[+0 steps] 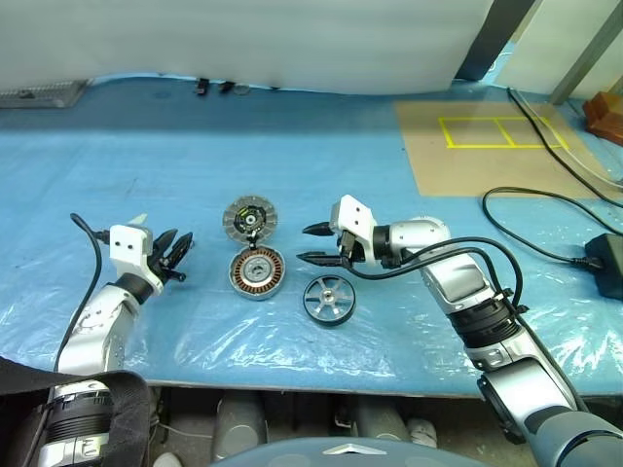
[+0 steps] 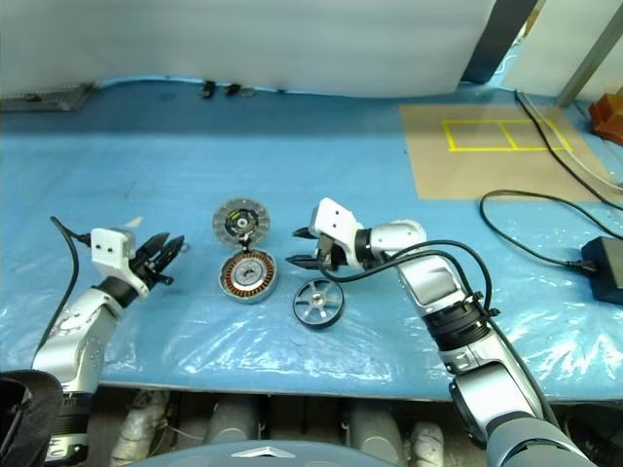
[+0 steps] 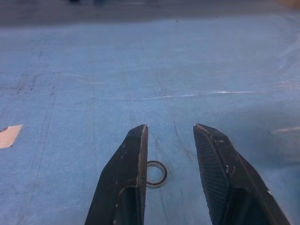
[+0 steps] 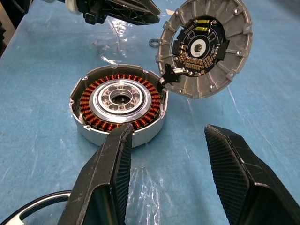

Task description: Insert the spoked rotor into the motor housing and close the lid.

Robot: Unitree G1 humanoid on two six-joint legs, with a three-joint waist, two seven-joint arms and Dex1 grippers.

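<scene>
The motor housing (image 1: 257, 274) sits open on the blue table cover, its copper windings and silver hub showing. Just behind it the lid (image 1: 250, 218) is swung back with its slotted inner face and dark centre showing, touching the housing's rim at a small black piece (image 4: 169, 75). The spoked rotor (image 1: 328, 299) lies flat on the table right of the housing. My right gripper (image 1: 304, 244) hovers open and empty just right of the housing and behind the rotor, pointing at the housing (image 4: 119, 101). My left gripper (image 1: 180, 241) is open and empty, left of the housing.
A small metal ring (image 3: 156, 172) lies on the cover below my left gripper. A brown board with yellow tape (image 1: 487, 146) lies at the back right. Black cables (image 1: 545, 209) and a black power block (image 1: 608, 263) are at the right. The table's front edge runs close below the rotor.
</scene>
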